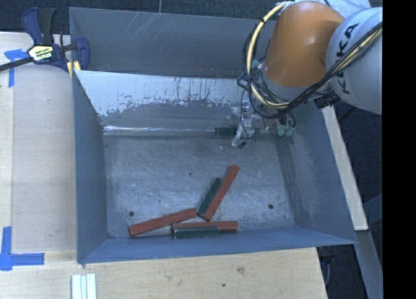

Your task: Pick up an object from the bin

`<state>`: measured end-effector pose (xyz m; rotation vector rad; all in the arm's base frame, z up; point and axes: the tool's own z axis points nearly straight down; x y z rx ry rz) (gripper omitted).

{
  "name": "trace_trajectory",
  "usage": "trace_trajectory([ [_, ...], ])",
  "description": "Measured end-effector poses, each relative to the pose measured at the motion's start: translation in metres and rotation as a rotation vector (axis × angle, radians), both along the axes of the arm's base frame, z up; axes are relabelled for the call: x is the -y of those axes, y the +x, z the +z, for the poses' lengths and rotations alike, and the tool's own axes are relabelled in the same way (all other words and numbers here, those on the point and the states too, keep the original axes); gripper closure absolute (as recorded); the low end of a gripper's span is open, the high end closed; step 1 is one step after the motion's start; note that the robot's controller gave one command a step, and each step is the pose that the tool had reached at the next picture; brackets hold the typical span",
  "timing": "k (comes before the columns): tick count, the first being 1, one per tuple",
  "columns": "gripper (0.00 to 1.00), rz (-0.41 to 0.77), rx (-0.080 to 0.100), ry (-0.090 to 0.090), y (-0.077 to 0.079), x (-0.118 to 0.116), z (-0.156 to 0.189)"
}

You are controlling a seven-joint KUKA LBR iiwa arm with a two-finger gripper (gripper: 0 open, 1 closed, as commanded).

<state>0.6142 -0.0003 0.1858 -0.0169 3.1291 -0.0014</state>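
Sticks are scattered low in the grey bin. In the camera view, a tilted red-brown stick is seen with a dark green stick laid against its lower end, and a flat red-brown stick just beside that end. The end effector is parked beyond the tilted stick's upper end, well apart; whether it's wide or narrow can't be told.

The bin is grey, with scratchy marks on its far wall. The sticks are red-brown and dark green.
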Motion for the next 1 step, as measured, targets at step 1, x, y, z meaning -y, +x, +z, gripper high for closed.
trace_trajectory([
  [1, 1.00, -0.058, -0.001, 0.001, 0.0026, 0.0093, 0.0542],
])
